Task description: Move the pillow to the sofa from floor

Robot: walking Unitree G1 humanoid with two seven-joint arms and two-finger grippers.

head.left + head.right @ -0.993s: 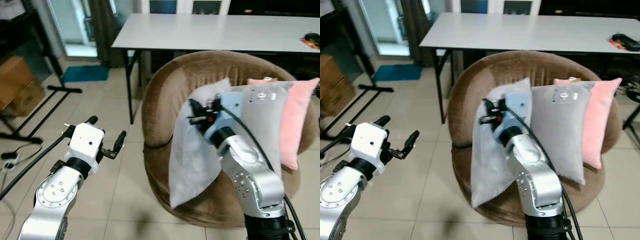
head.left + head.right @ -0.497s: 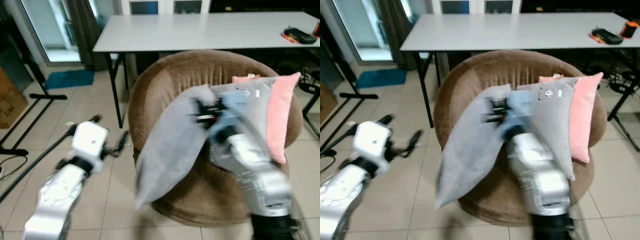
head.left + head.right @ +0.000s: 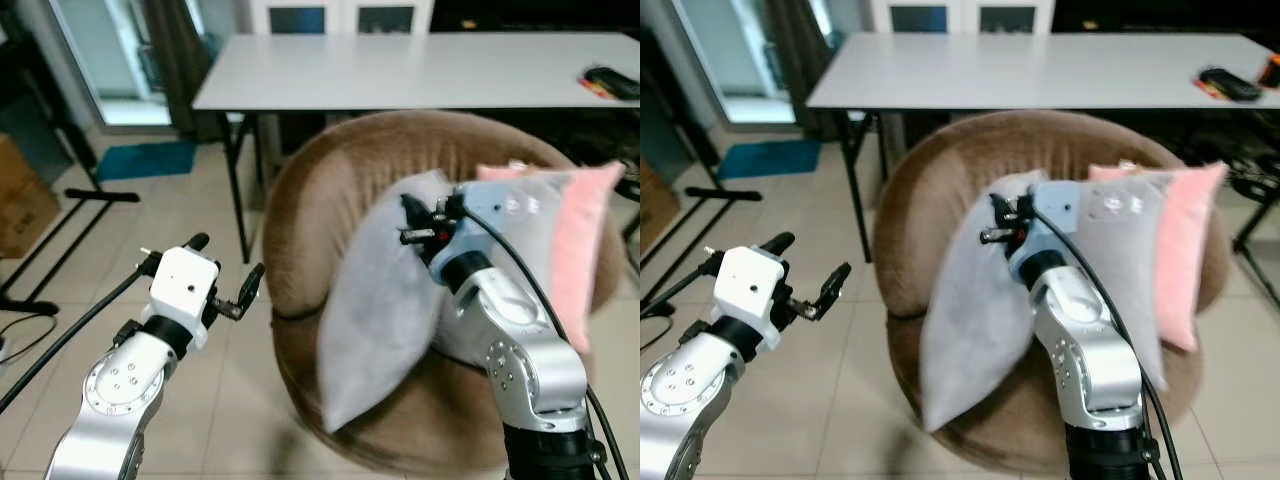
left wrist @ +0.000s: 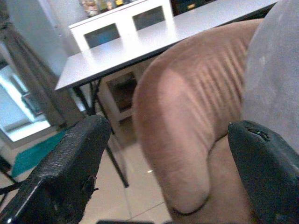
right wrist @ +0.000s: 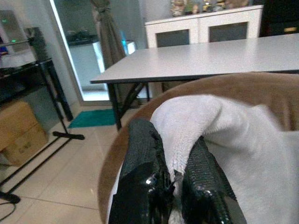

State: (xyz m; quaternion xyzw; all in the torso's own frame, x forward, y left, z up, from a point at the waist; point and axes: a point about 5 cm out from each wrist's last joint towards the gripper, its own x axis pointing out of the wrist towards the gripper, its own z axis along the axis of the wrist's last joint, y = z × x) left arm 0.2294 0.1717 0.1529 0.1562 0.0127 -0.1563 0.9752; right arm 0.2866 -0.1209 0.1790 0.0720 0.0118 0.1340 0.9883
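Observation:
A light grey pillow (image 3: 385, 310) hangs over the seat of the round brown sofa chair (image 3: 320, 200), its lower corner near the seat's front edge. My right gripper (image 3: 415, 225) is shut on the pillow's top corner. In the right wrist view the fabric (image 5: 224, 140) is pinched between the two black fingers (image 5: 142, 163). My left gripper (image 3: 225, 265) is open and holds nothing, hovering above the tiled floor just left of the sofa. In the left wrist view the sofa's arm (image 4: 187, 116) lies between its fingers (image 4: 60, 172).
A second grey pillow (image 3: 520, 215) and a pink pillow (image 3: 585, 240) lean against the sofa's back right. A white table (image 3: 420, 70) stands behind it. On the left are a cardboard box (image 3: 20, 200), a black stand's legs (image 3: 70, 200) and a blue mat (image 3: 145, 158).
The camera has swayed. The pillow's lower end swung out to the left and has come back over the seat. My right gripper keeps its hold; the left gripper stays open.

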